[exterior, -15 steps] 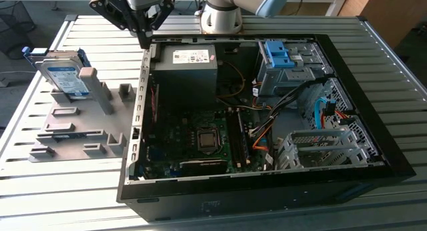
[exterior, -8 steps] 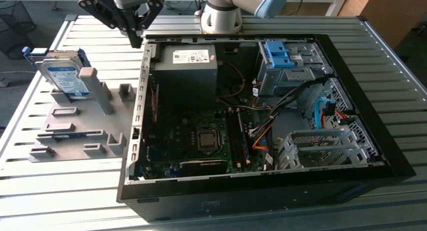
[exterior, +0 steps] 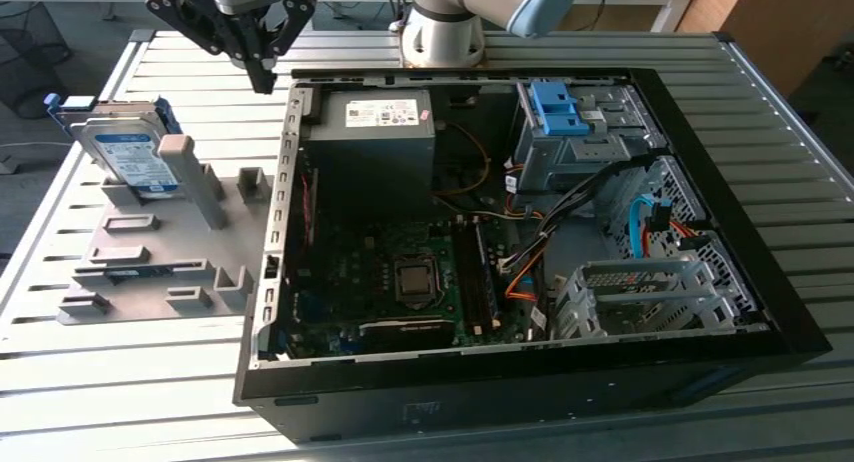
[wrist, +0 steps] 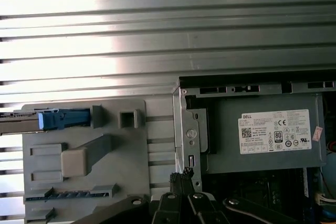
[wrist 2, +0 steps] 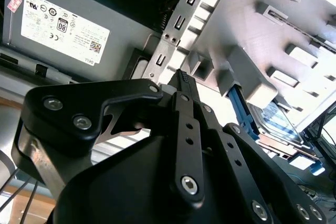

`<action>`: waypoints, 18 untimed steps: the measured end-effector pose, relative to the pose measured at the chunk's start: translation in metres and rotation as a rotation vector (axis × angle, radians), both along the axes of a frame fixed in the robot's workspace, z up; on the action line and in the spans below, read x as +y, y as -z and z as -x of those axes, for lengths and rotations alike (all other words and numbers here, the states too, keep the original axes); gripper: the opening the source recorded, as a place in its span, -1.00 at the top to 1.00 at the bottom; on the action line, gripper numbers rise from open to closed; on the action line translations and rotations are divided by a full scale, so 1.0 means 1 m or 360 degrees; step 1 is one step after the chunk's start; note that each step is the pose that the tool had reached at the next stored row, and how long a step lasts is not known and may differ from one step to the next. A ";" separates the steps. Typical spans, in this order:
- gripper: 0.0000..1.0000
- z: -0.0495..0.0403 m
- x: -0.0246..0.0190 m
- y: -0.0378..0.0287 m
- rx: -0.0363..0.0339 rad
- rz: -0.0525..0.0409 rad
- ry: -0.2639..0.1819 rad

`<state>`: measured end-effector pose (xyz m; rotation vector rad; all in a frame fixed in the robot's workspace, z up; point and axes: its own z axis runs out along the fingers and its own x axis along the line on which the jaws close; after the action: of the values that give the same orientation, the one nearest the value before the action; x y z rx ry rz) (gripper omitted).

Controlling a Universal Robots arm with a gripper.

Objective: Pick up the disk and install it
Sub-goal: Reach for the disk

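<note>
The disk (exterior: 124,154), silver-grey with a white-and-blue label and a blue carrier frame, stands on edge in a grey fixture plate (exterior: 147,267) at the exterior view's left. My gripper (exterior: 263,80) hangs above the table between that plate and the open computer case (exterior: 287,232), fingers shut on nothing. It is apart from the disk, toward the exterior view's right of it. In the first wrist view the disk (wrist: 55,119) shows edge-on beyond the shut gripper (wrist: 181,173). The second wrist view has the disk (wrist 2: 277,121) behind the gripper (wrist 2: 183,77).
The open case holds a dark grey power supply (exterior: 374,132) with a white sticker, a motherboard (exterior: 400,282), cables, a drive cage with a bare blue bracket (exterior: 558,107) and a metal bay (exterior: 641,297). The slatted metal table (exterior: 134,382) carries everything. The arm's base (exterior: 445,32) stands behind the case.
</note>
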<state>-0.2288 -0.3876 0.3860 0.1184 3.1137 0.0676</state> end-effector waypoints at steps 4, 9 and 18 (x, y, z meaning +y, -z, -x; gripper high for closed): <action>0.79 0.0004 0.0000 0.0000 0.0000 0.0000 0.0000; 0.79 0.0024 0.0001 0.0000 0.0000 0.0000 0.0000; 0.79 0.0079 0.0003 0.0001 0.0000 0.0000 0.0000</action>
<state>-0.2367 -0.3873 0.3860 0.1182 3.1137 0.0677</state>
